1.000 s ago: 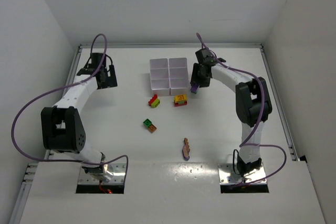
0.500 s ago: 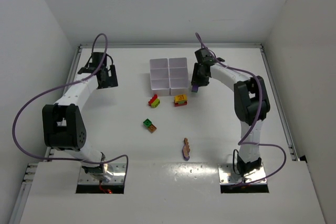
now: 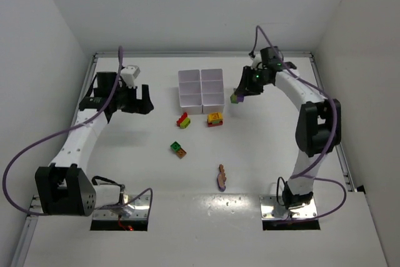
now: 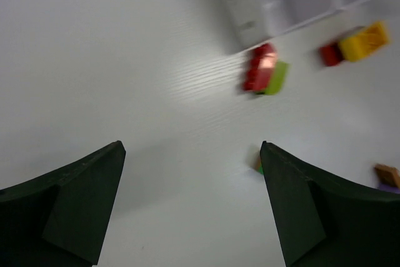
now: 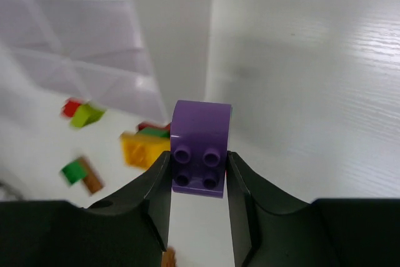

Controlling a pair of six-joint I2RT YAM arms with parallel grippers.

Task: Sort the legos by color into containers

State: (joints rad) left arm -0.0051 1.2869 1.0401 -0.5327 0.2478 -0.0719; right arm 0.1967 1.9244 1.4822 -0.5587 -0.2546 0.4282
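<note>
The right wrist view alone shows four studs on the smooth purple brick (image 5: pixel 200 148), pinched by the right gripper (image 5: pixel 199 170) beside the translucent tray (image 3: pixel 201 85); the left gripper (image 4: pixel 190 151) hangs spread over the white worktop (image 4: pixel 125 60).

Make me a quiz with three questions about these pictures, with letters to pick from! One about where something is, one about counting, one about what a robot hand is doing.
1. How many compartments has the white translucent plastic tray? A four, B six, C nine.
2. Where is the purple studded plastic brick? A in the tray, B lying loose beside it, C between the right gripper's fingers.
3. How is the left gripper? A open and empty, B shut on nothing, C shut on the tray.

Answers: 1 B, a two-by-three grid shows from above. 2 C, the right wrist view shows it pinched. 3 A, its fingers stand wide apart with nothing between.
</note>
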